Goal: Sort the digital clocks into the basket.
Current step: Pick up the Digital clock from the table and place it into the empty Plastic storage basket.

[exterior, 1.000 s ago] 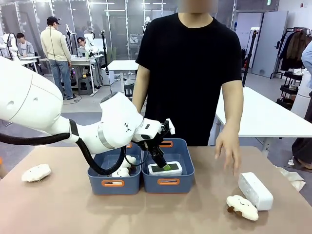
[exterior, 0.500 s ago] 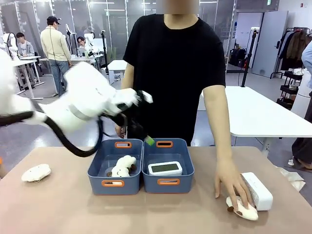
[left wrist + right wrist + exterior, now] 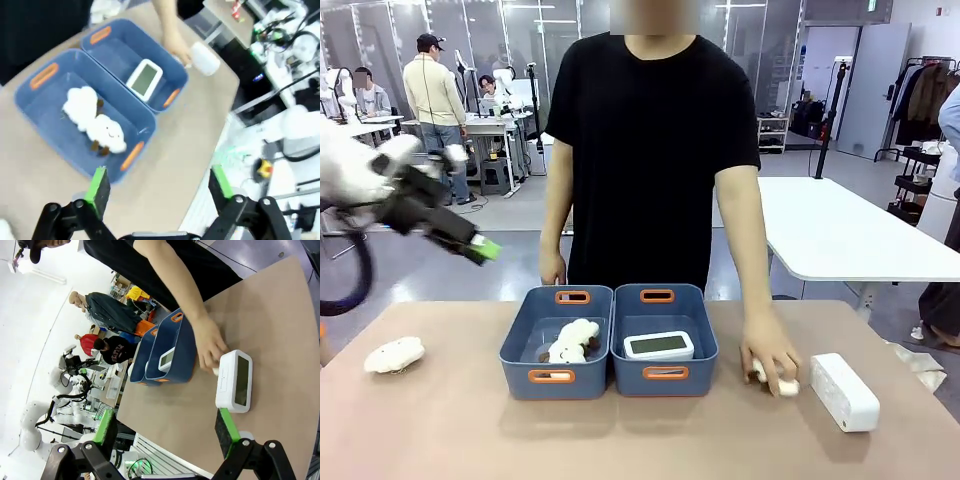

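One digital clock point(image 3: 658, 345) lies face up in the right-hand blue basket point(image 3: 665, 375). A second digital clock point(image 3: 842, 390) rests on the table at the right. My left gripper point(image 3: 483, 248) hangs high at the left, away from the table. In the left wrist view this gripper point(image 3: 160, 185) is open and holds nothing, high and off to the left of the baskets. My right gripper point(image 3: 165, 427) is open too, with the table clock point(image 3: 235, 380) just beyond its fingertips.
The twin basket point(image 3: 552, 377) on the left holds white plush toys point(image 3: 568, 342). Another plush point(image 3: 394, 353) lies at the table's left. The person's hand point(image 3: 770, 362) covers a plush toy point(image 3: 784, 386) beside the right clock.
My left arm rose out of the right basket and swung up to the left, leaving the clock inside. The person's hand came down on the right plush toy and dragged it left.
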`<state>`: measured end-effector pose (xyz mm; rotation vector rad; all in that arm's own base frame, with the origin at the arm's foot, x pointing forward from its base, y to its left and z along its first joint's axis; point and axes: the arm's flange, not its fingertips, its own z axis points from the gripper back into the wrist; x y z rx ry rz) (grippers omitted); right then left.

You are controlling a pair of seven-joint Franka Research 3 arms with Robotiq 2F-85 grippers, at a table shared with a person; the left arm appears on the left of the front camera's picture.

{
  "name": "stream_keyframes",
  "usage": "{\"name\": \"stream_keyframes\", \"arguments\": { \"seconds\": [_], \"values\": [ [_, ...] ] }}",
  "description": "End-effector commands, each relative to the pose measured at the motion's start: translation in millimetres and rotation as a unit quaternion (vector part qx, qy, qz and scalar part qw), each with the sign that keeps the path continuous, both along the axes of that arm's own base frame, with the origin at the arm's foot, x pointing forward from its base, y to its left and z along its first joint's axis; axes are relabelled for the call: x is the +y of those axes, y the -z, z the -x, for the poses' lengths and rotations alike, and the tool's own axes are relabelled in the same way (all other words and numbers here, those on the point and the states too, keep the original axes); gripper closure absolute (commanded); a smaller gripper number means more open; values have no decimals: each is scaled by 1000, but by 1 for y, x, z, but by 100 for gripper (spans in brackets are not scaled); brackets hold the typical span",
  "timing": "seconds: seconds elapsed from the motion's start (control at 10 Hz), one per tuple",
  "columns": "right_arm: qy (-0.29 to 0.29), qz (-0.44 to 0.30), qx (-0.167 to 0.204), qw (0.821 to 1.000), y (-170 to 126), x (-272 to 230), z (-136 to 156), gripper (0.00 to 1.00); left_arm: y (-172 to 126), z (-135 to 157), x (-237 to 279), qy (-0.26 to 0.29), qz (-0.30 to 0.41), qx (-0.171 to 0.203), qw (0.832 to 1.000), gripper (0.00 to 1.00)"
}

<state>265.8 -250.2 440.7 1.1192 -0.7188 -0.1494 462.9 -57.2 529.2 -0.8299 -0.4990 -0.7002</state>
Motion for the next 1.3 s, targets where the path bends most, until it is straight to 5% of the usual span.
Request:
{"name": "stream_keyframes", "arguments": {
  "seconds": [0.0, 0.4, 0.8, 0.9, 1.2],
  "values": [
    [-2, -1, -4, 1000, 0, 0, 1, 0, 15, 31, 90, -43, 135, -1, 990, 0],
    [-2, -1, -4, 1000, 0, 0, 1, 0, 61, 93, 244, -139, 219, 1, 966, 0],
    [-2, -1, -4, 1000, 0, 0, 1, 0, 123, 128, 303, -197, 274, 7, 941, 0],
    [-2, -1, -4, 1000, 0, 0, 1, 0, 93, 123, 293, -194, 240, 9, 951, 0],
    [-2, -1, -4, 1000, 0, 0, 1, 0, 93, 123, 293, -194, 240, 9, 951, 0]
  ]
}}
